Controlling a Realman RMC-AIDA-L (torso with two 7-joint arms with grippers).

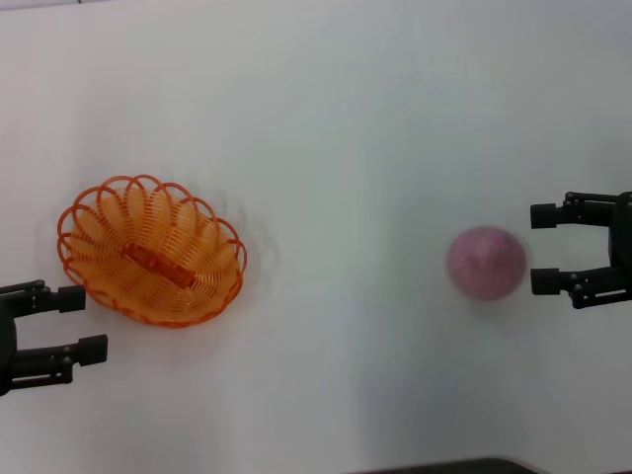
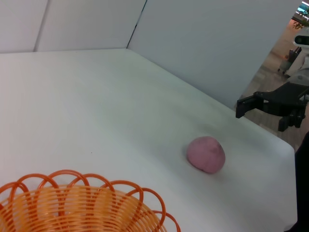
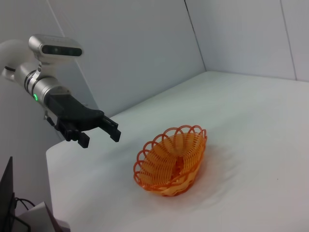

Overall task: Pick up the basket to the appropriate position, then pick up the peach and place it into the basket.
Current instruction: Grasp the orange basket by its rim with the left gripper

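The orange basket (image 1: pixel 148 252) sits upright on the white table (image 1: pixel 336 148) at the left. My left gripper (image 1: pixel 84 324) is open and empty just near-left of the basket's rim, not touching it. The pink-purple peach (image 1: pixel 486 262) rests on the table at the right. My right gripper (image 1: pixel 541 248) is open and empty just right of the peach, its jaws facing it. The left wrist view shows the basket rim (image 2: pixel 72 205), the peach (image 2: pixel 206 153) and the right gripper (image 2: pixel 260 118) beyond it. The right wrist view shows the basket (image 3: pixel 171 162) and the left gripper (image 3: pixel 100 139); the peach is out of that view.
Bare white table lies between basket and peach. A dark edge (image 1: pixel 444 466) shows at the near side of the table. White wall panels (image 2: pixel 203 43) stand behind the table. The table edge (image 3: pixel 58 159) drops off beyond the left gripper.
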